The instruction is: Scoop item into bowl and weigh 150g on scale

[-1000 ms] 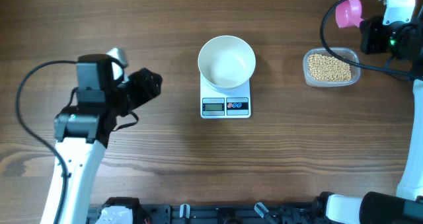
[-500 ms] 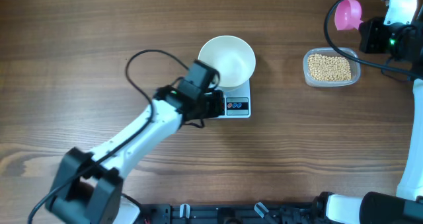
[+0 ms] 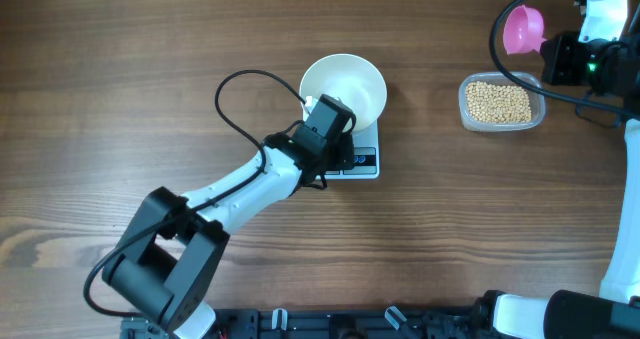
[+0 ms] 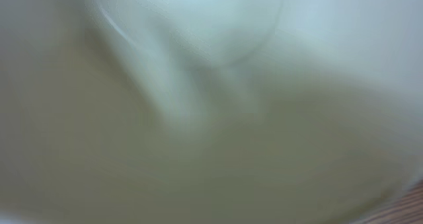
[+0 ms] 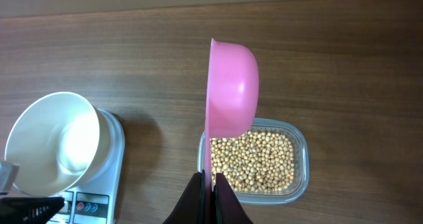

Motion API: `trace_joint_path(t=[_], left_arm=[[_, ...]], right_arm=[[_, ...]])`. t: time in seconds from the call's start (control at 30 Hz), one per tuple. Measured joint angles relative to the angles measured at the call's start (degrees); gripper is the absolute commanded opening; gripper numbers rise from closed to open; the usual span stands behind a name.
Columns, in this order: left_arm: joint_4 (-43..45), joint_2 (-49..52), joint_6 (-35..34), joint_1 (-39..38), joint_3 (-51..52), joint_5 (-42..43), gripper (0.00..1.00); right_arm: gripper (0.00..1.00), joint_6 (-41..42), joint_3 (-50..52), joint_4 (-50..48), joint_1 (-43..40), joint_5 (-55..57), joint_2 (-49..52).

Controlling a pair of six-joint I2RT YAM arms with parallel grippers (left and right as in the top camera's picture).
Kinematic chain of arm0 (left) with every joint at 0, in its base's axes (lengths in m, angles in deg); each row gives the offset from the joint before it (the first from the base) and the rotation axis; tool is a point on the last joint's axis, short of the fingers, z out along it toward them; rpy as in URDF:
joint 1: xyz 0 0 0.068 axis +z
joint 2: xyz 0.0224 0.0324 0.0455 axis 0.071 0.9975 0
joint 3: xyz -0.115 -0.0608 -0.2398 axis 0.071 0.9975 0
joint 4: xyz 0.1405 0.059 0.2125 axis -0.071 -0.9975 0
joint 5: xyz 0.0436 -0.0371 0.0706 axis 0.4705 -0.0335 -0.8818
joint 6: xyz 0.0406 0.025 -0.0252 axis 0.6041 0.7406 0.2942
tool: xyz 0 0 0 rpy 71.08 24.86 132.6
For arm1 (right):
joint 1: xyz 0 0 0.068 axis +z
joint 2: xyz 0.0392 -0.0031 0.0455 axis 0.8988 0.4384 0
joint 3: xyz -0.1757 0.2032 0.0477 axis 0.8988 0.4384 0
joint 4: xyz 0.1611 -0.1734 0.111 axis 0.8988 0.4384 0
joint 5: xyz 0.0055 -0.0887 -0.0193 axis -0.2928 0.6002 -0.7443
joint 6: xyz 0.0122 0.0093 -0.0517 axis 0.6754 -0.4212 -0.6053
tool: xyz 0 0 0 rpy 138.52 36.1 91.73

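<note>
The white bowl (image 3: 350, 84) stands empty on the white scale (image 3: 365, 161). My left gripper (image 3: 338, 129) hangs low over the scale's front left, at the bowl's near rim, covering the display. Its jaws are hidden from above. The left wrist view is a blur filled with the white bowl (image 4: 211, 118). At the far right, my right gripper (image 5: 209, 184) is shut on the handle of a pink scoop (image 5: 231, 85), which is held on edge above the clear tub (image 5: 299, 178) of tan beans (image 5: 254, 161). The scoop (image 3: 523, 29) looks empty.
The tub of beans (image 3: 498, 102) sits on the wooden table right of the scale. My left arm (image 3: 240, 184) stretches diagonally from the front left, its black cable (image 3: 235, 89) looping up behind it. The right arm's cable (image 3: 500, 49) arcs over the tub.
My left arm swung from the table's left side across to the scale, and its gripper closed. The right gripper and pink scoop barely shifted.
</note>
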Motion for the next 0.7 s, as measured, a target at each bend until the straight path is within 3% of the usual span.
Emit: trace_joint_path(t=[0.7], left_arm=[[1.8,3.5,0.0,-1.6,0.0,1.5,0.04]], right_arm=[[0.04,0.0,0.0,-0.3,0.0,0.0,0.0]])
